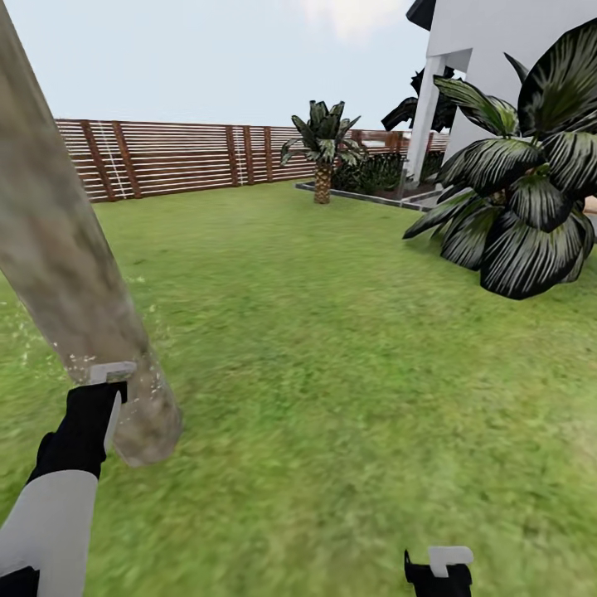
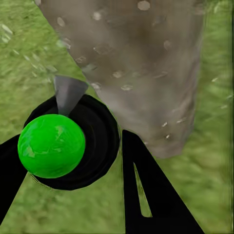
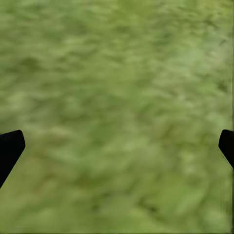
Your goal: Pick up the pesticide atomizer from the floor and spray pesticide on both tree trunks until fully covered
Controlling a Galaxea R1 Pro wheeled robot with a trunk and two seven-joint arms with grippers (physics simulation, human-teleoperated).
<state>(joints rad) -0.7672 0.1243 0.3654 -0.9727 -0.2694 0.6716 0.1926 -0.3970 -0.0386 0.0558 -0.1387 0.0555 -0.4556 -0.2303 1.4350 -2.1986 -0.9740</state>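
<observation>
A thick, pale grey-brown tree trunk (image 1: 58, 249) rises at the left of the head view, and the left wrist view shows it close up (image 2: 141, 63) with pale droplets speckling its bark. My left gripper (image 1: 104, 390) is low beside the trunk's base. It is shut (image 2: 68, 156) on the pesticide atomizer (image 2: 51, 145), a black round body with a bright green ball and a grey nozzle pointing at the trunk. My right gripper (image 1: 438, 572) hangs low over the grass, its black fingertips (image 3: 9, 148) wide apart and open, holding nothing.
Green lawn (image 1: 332, 373) spreads ahead and to the right. A brown slat fence (image 1: 182, 153) closes the back. A scaly palm (image 1: 323, 157) stands by a planting bed, a large dark-leaved plant (image 1: 522, 207) is at the right, and a white house wall (image 1: 489, 50) rises behind it.
</observation>
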